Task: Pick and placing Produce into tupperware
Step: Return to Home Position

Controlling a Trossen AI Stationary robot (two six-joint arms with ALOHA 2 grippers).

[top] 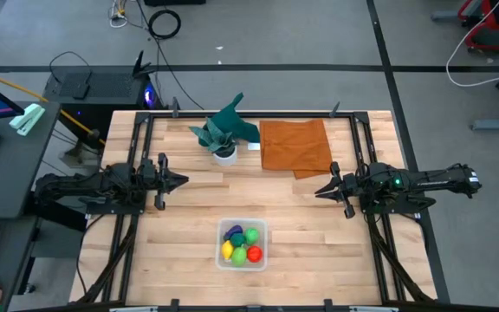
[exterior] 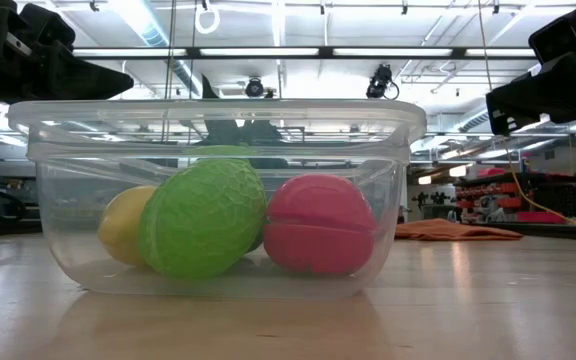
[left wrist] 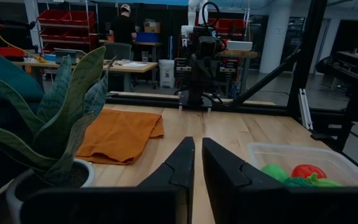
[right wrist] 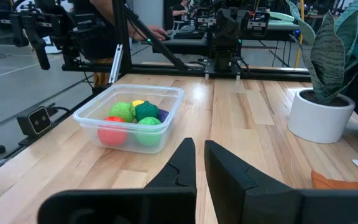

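Note:
The clear tupperware (top: pixel 263 227) stands near the table's near edge, midway between the arms, and shows in the low view as the tupperware (exterior: pixel 218 118) right before the camera. Inside lie the produce: purple (top: pixel 232 230), dark green (top: pixel 238 237), light green (top: pixel 252 235), yellow (top: pixel 227 251), another light green (top: pixel 239 256) and red (top: pixel 255 254). My left gripper (top: pixel 185 181) hangs over the table's left side, shut and holding nothing. My right gripper (top: pixel 318 191) hangs over the right side, also shut and empty. The right wrist view shows the tupperware (right wrist: pixel 87 118) with its contents.
A teal-leaved plant in a white pot (top: pixel 223 139) stands at the table's far middle. An orange-brown cloth (top: pixel 294 146) lies flat beside it toward the right. Bare wood stretches between both grippers and the tupperware. People stand in the room beyond the table.

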